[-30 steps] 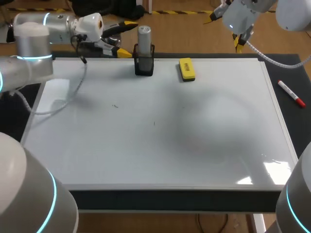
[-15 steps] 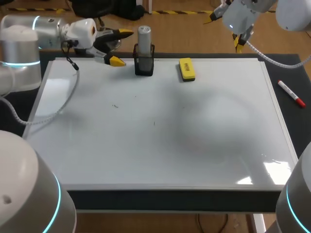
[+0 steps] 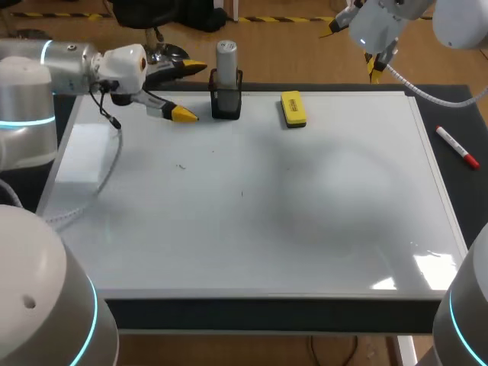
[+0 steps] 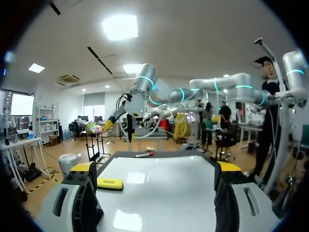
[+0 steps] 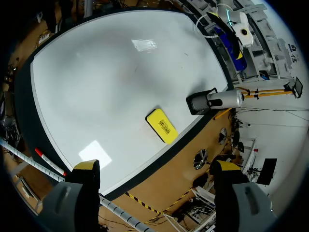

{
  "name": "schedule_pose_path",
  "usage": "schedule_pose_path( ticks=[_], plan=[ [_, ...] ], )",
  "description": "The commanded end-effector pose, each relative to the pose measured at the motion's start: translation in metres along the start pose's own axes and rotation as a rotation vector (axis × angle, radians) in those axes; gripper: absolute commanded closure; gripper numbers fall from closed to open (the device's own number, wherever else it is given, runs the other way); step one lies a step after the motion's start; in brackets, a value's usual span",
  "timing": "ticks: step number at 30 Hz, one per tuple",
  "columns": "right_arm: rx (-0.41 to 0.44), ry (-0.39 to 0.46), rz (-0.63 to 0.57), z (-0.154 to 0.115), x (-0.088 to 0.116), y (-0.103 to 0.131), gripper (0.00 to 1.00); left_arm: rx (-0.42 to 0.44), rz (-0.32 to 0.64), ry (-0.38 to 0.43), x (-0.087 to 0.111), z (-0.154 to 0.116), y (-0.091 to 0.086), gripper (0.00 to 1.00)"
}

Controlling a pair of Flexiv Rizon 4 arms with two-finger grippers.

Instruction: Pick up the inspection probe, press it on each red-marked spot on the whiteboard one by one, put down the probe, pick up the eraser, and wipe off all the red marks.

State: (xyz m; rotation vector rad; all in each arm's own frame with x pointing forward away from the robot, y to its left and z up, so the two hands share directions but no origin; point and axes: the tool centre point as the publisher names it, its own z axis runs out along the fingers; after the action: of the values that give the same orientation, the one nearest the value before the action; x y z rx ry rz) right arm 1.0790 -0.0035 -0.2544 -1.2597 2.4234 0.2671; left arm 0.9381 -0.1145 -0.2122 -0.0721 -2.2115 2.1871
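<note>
Dark tabletop (image 3: 469,114) is carrying a large white rectangular whiteboard (image 3: 305,229), which is taking up nearly all of it. A few faint dark specks (image 3: 181,166) are showing on the board's left half.

Left arm (image 3: 30,84) is coming in from the far left and lying nearly level, its wrist pointing rightward along the whiteboard's far edge. Left gripper (image 3: 184,91) is hanging over the board's far-left corner, just inside the far edge. Its two yellow-tipped fingers are standing wide apart, with nothing between them and touching nothing. A small gap is showing between the nearer fingertip and the black square holder (image 3: 226,104) just to its right.

Grey cylindrical inspection probe (image 3: 226,56) is standing upright in that holder, at the far edge, left of the middle. Yellow block-shaped eraser (image 3: 293,108) is lying flat on the board, right of the holder and apart from it. Red-and-white marker pen (image 3: 457,147) is lying on the dark tabletop beyond the board's right edge.

Right arm (image 3: 457,23) is coming in from the far right corner. Right gripper (image 5: 157,169) is hanging high beyond the far edge, looking down on the board, well apart from eraser and probe. Its fingers are spread wide and holding nothing. White surface is stretching from the far-edge items to the near and right edges.
</note>
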Motion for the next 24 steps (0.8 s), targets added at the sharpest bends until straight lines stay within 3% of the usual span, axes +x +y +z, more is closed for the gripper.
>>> schedule_pose_path(
  ticks=[1,11,24],
  plan=[
    [0.002,0.007,-0.002,-0.001,-0.001,0.000,0.00,-0.003,-0.005,-0.291,0.015,0.002,0.000,0.00],
    [0.002,0.007,-0.002,-0.001,-0.001,0.000,0.00,0.016,-0.018,-0.291,0.028,0.010,0.008,0.00],
    [0.002,0.007,-0.002,-0.001,-0.001,0.000,0.00,0.016,-0.018,-0.292,0.028,0.011,0.008,0.00]
  ],
)
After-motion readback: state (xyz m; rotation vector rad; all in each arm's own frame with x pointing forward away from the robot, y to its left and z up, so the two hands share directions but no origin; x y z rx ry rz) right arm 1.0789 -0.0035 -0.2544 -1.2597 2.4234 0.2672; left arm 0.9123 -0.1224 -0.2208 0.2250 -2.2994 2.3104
